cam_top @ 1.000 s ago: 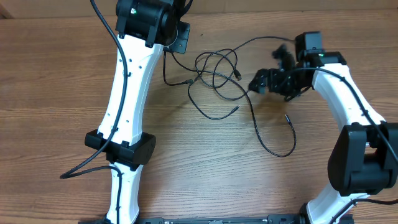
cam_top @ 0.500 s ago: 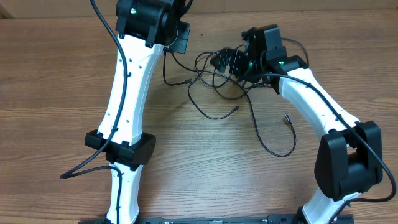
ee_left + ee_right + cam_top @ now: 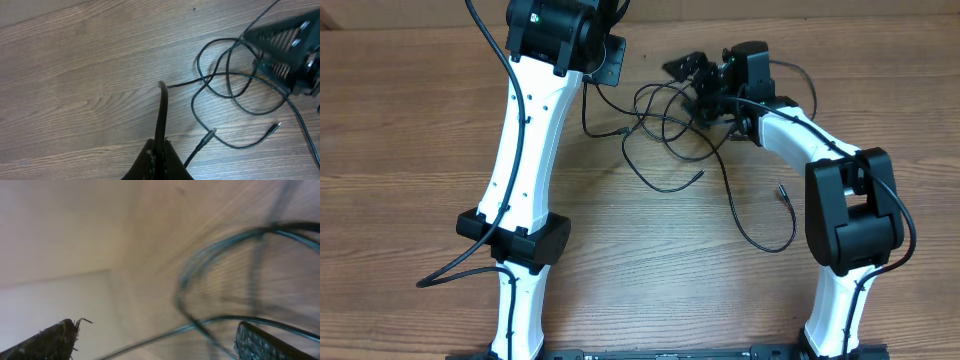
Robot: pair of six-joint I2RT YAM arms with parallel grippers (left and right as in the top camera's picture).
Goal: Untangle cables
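The cables (image 3: 665, 122) are thin black cords lying in overlapping loops at the far middle of the wooden table. One strand trails to a loose plug end (image 3: 781, 188). My left gripper (image 3: 161, 146) is shut on a black cable that rises straight from its fingers. A silver-tipped plug (image 3: 212, 132) lies just to its right. My right gripper (image 3: 692, 85) hovers over the far side of the tangle with its jaws wide open. In the blurred right wrist view, cable strands (image 3: 200, 325) cross between the fingers (image 3: 257, 342), and nothing is held.
The left arm (image 3: 530, 150) stretches from the near edge to the far side, left of the tangle. The right arm (image 3: 840, 200) bends in from the near right. Bare wood lies near the long cable loop (image 3: 768, 245).
The right arm has swung left and farther away, from the tangle's right side to over its far part, jaws still open. The left gripper and its cable have not moved.
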